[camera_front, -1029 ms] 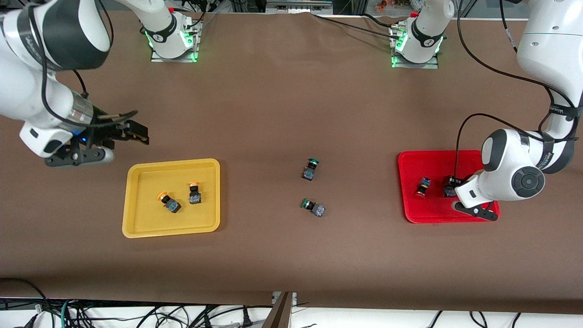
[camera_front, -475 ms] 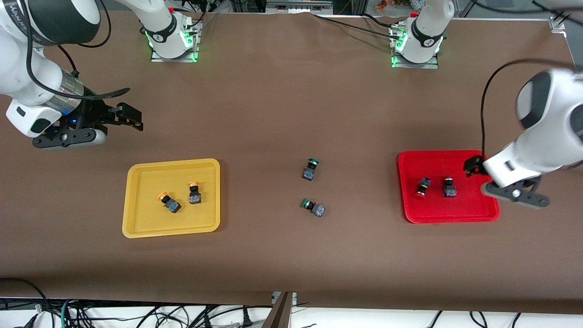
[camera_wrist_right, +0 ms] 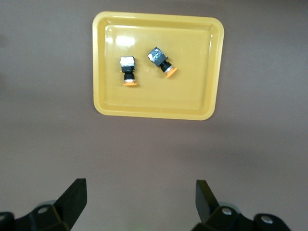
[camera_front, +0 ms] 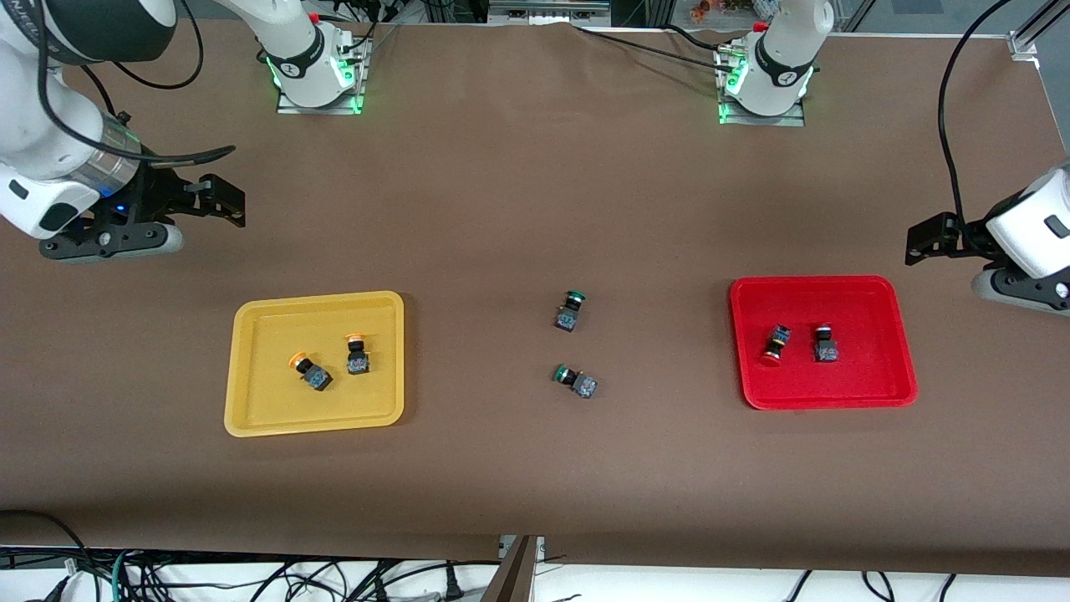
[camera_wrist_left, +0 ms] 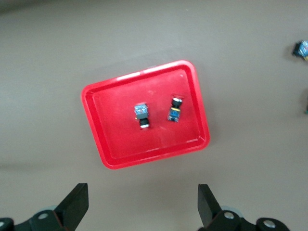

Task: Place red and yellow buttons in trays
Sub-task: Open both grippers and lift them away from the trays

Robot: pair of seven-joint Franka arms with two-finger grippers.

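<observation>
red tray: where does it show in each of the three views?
Front view: the shallow red plastic tray lies toward the left arm's end of the table, holding two red-capped push-button switches.
Left wrist view: the tray fills the middle of the picture.
Right wrist view: not in it.
Shared landmark: the pair of switches lying side by side inside.
</observation>
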